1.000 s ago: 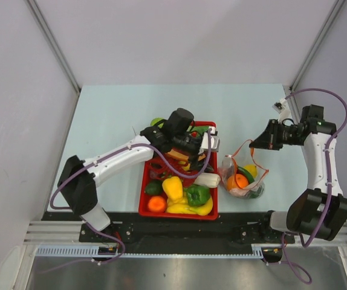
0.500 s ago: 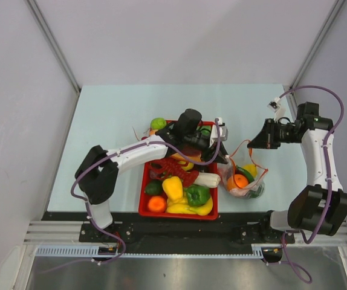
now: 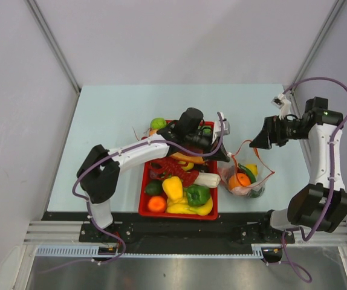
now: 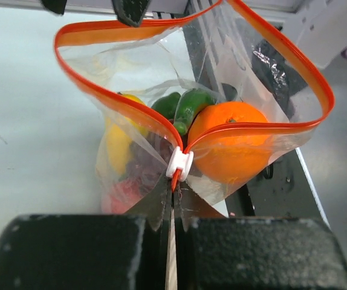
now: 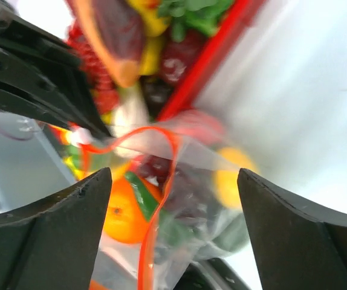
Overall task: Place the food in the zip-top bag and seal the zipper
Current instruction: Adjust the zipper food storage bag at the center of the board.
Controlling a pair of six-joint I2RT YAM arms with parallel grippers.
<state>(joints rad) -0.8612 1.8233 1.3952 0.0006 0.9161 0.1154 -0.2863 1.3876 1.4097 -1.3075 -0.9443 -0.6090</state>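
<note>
The zip-top bag (image 3: 244,179) stands on the table right of the tray, its mouth gaping. Through the plastic show an orange (image 4: 233,144), a yellow lemon (image 4: 118,144), a green piece (image 4: 187,106) and something pink low down. The orange-red zipper (image 4: 95,27) loops round the mouth to a white slider (image 4: 179,164). My left gripper (image 4: 173,196), reaching over the tray (image 3: 227,158), is shut on the bag's edge just behind that slider. My right gripper (image 3: 256,144) hangs over the bag's far right side, fingers (image 5: 80,202) wide open and apart from the plastic.
A red tray (image 3: 143,192) left of the bag holds a red lobster (image 3: 172,166), a yellow pepper (image 3: 173,187), a green pepper (image 3: 197,194), an orange and a white piece. A green fruit (image 3: 157,123) lies in the tray's back left corner. A black rail runs along the table's near edge.
My left arm swung right from over the tray and shut on the bag's edge at the slider. My right gripper opened, let go of the bag's mouth and stayed about where it was.
</note>
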